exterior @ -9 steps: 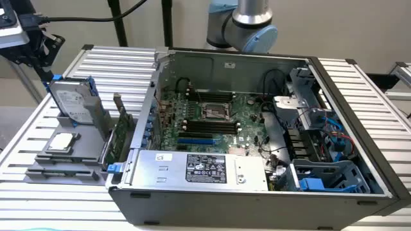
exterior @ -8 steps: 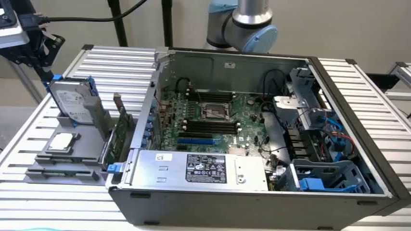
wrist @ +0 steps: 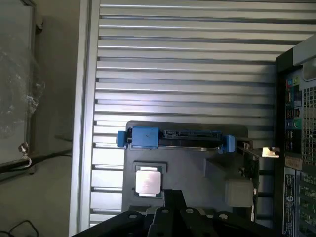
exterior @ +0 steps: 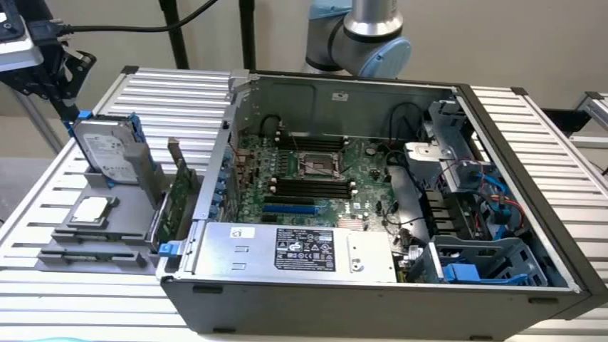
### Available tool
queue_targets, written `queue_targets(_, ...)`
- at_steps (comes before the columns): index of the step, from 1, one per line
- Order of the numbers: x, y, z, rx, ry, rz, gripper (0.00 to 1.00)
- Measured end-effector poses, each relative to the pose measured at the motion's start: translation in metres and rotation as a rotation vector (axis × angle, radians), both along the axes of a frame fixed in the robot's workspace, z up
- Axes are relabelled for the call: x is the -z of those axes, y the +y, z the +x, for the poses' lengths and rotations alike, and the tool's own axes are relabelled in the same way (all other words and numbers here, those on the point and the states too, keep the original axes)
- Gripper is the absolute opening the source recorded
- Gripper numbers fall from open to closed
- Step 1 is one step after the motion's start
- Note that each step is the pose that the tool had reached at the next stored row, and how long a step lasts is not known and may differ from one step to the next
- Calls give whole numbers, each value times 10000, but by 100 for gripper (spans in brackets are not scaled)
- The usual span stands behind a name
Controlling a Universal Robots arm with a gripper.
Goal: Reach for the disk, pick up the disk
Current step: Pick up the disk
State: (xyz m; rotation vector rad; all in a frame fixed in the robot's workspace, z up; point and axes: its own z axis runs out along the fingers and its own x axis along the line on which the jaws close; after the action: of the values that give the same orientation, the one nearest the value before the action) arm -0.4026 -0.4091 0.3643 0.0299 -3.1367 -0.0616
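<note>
Exterior view: gripper (exterior: 63, 96) above disk (exterior: 107, 149) (standing)

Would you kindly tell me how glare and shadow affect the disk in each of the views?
Exterior view: the disk is evenly lit, a soft sheen on its face, with no hard shadow. Wrist view: strong glare washes the ribbed table, while the disk, seen edge-on, looks dark between its blue rails.

The disk (exterior: 107, 151) stands in a holder (exterior: 84, 248) beside the computer case (exterior: 380, 308).

The gripper (exterior: 63, 96) hangs raised, apparently pointing straight down.
</note>
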Motion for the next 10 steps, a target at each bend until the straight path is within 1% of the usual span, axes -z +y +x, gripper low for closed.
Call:
queue_targets(4,1,3,-4,1,2,5,11)
queue_targets(6,8,21,-15,1,-2,10,11)
queue_targets(8,12,66,-39,0,0,11,11)
queue_targets(10,14,136,-64,1,1,14,11)
